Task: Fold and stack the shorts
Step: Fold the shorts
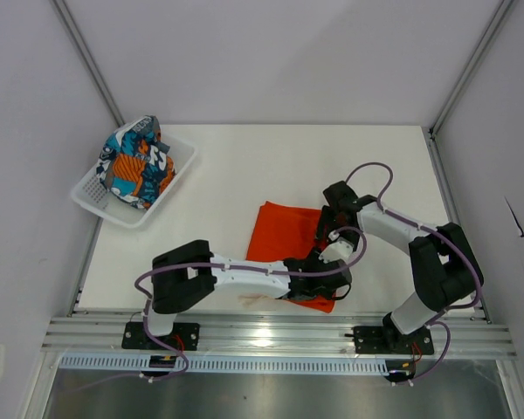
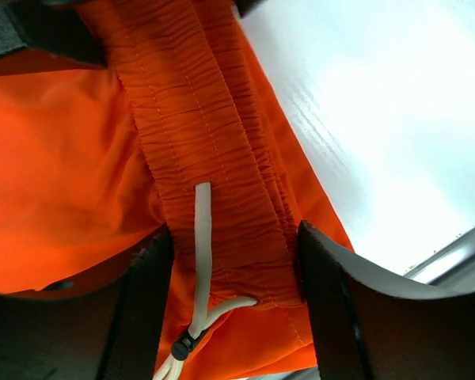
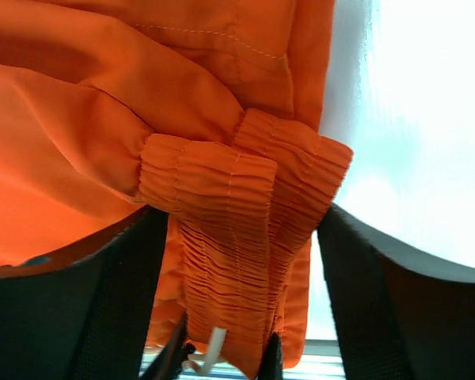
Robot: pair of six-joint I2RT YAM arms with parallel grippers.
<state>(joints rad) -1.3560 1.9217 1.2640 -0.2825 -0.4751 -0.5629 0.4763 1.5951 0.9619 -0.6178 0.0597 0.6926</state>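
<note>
White desk [image 1: 244, 166]; orange shorts [image 1: 279, 231] lie near front centre — light, limp, slippery weave, we expect sagging. Far left, patterned shorts [image 1: 135, 166] heaped in basket [image 1: 185, 166], well apart; nothing blocks us. Our left fingers [image 2: 134, 317], right fingers [image 3: 119, 301] stand apart astride gathered waistband [image 2: 214, 127] — firmest hold, we judge. Loose drawstring [image 2: 202, 237] may snag.

Left arm [image 1: 244, 272] and right arm [image 1: 393, 225]: white link shells with black joint housings. One lilac cable [image 1: 370, 165] runs along each arm in loose loops. Black base plates [image 1: 162, 334] sit on the aluminium rail [image 1: 271, 330]. Left gripper [image 2: 233, 229] fingers [image 2: 134, 317] are black, broad and flat-faced.
</note>
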